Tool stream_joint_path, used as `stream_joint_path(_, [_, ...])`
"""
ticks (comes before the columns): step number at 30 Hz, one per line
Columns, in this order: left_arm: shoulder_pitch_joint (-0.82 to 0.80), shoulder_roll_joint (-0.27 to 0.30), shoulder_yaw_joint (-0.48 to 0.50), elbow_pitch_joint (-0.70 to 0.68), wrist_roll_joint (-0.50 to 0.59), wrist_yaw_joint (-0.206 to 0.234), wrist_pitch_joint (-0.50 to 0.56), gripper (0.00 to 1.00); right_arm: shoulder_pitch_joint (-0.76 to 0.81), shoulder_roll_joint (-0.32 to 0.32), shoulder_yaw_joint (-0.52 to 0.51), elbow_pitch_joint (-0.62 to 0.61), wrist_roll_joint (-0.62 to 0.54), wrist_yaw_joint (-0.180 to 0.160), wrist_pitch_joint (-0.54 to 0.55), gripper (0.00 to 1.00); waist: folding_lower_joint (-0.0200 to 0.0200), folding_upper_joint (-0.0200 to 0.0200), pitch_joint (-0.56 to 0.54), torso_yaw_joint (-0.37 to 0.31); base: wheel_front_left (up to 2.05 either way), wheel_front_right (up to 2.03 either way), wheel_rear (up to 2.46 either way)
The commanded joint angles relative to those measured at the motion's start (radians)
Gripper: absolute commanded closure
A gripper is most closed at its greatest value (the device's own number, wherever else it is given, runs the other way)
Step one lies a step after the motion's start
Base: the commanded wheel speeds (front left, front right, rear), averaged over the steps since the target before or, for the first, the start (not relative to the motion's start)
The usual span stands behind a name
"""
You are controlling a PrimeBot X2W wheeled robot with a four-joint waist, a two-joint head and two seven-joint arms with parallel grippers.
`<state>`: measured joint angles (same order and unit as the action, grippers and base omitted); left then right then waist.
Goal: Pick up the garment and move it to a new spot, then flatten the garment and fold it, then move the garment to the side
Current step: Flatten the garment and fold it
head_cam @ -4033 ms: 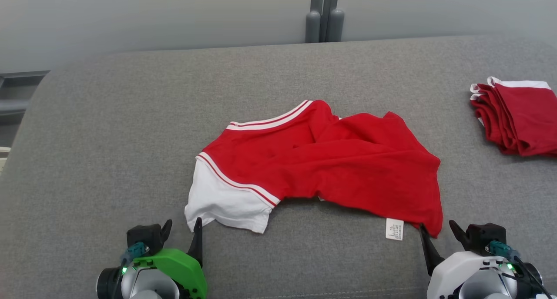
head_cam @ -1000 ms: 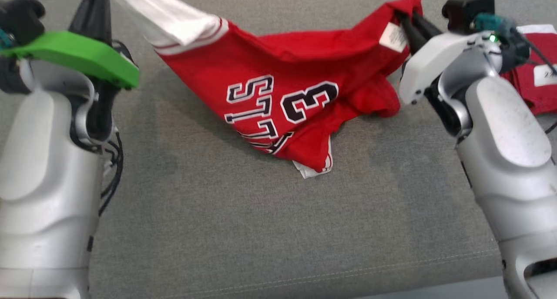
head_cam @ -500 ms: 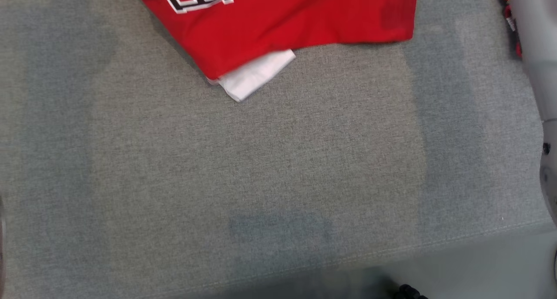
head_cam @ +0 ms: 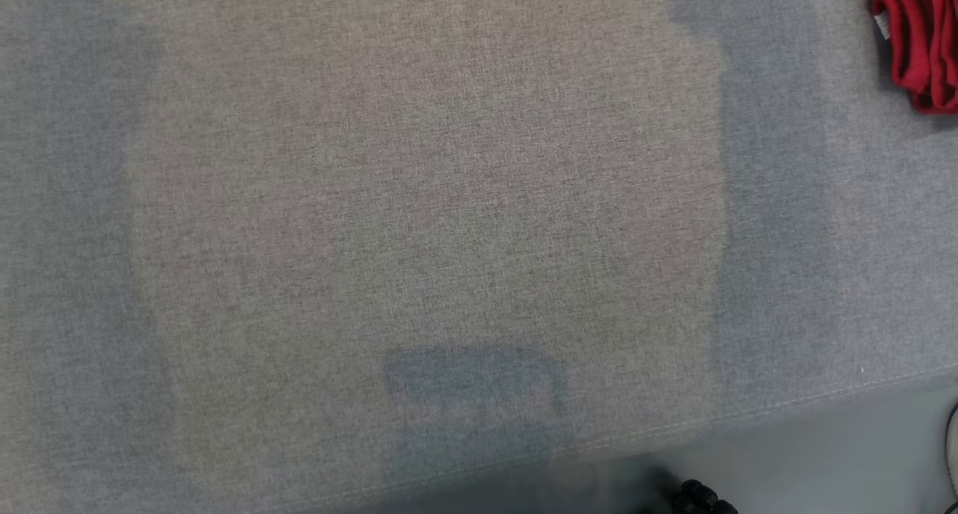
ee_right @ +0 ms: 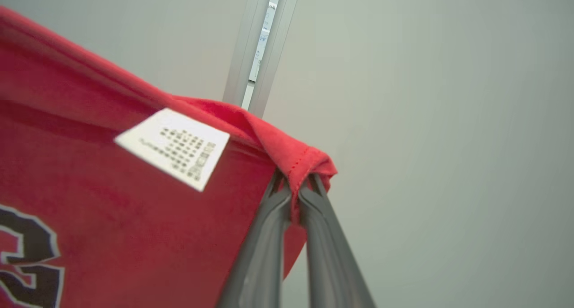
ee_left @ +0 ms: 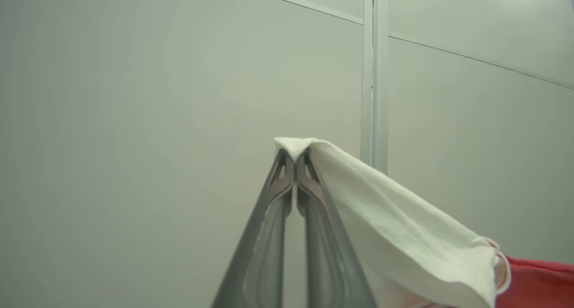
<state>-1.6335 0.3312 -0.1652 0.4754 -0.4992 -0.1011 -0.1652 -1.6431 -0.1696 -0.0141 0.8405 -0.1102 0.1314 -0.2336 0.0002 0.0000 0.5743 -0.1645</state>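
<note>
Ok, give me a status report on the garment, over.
Left gripper shut on garment white corner. Right gripper shut on its red corner. Garment held up, off the cushion. Red pile far right, aside.

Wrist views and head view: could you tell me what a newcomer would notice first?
The red garment hangs before a pale wall: the right gripper pinches its red corner beside a white care label, the left gripper its white corner. In the head view, a red folded pile sits top right on the grey cushion.
</note>
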Motion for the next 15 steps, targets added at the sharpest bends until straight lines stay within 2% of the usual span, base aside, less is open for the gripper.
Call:
stream_joint_path(1, [-0.026, -0.002, 0.005, 0.007, 0.004, -0.002, -0.025, 1.0, -0.001, 0.006, -0.03, -0.01, -0.035, -0.002, -0.013, 1.0, -0.0002, 0.0, -0.012, 0.002, 0.0, 0.0, 0.0])
stream_joint_path(6, [-0.032, -0.021, 0.02, 0.03, -0.023, -0.005, -0.061, 1.0, 0.032, 0.032, -0.092, -0.008, -0.111, -0.002, -0.024, 1.0, -0.0002, 0.0, -0.013, 0.01, 0.0, 0.0, 0.0])
stream_joint_path(10, [0.054, -0.04, 0.028, 0.037, -0.063, -0.011, -0.067, 1.0, 0.057, 0.034, -0.089, 0.034, -0.128, -0.002, -0.021, 1.0, -0.0002, 0.0, 0.013, 0.023, 0.0, 0.0, 0.0])
stream_joint_path(15, [0.229, -0.053, 0.036, -0.021, -0.114, -0.019, -0.079, 1.0, 0.129, 0.013, -0.055, 0.073, -0.12, -0.002, -0.027, 1.0, -0.0002, 0.0, 0.018, 0.048, 0.0, 0.0, 0.0])
